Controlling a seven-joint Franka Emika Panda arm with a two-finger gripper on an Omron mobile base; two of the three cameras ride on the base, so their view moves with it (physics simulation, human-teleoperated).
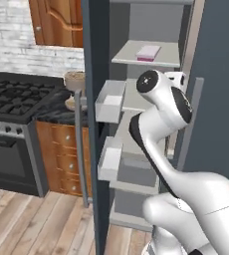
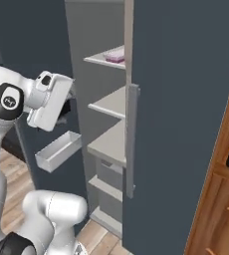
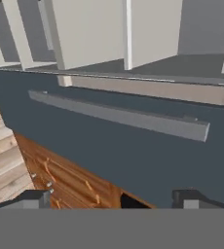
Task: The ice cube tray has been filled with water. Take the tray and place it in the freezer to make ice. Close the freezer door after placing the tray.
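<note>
The ice cube tray (image 1: 148,52) (image 2: 115,56), a pale pinkish slab, lies flat on the upper shelf inside the freezer (image 1: 151,22). The freezer door (image 1: 93,99) (image 2: 32,50) stands wide open to the left, with grey bins (image 1: 110,102) on its inner side. My gripper (image 3: 112,202) is open with nothing between its fingertips (image 3: 33,199). It hovers outside the freezer, below the tray's shelf and between the open door and the shelves. In the rolled hand view it faces the plain closed door and that door's silver bar handle (image 3: 119,116).
The plain grey door (image 2: 181,124) with its handle (image 2: 131,139) stays closed to the right of the opening. A black gas stove (image 1: 17,104) and wooden drawers (image 1: 61,154) stand left of the open door. Lower shelves (image 2: 109,144) sit under the tray's shelf.
</note>
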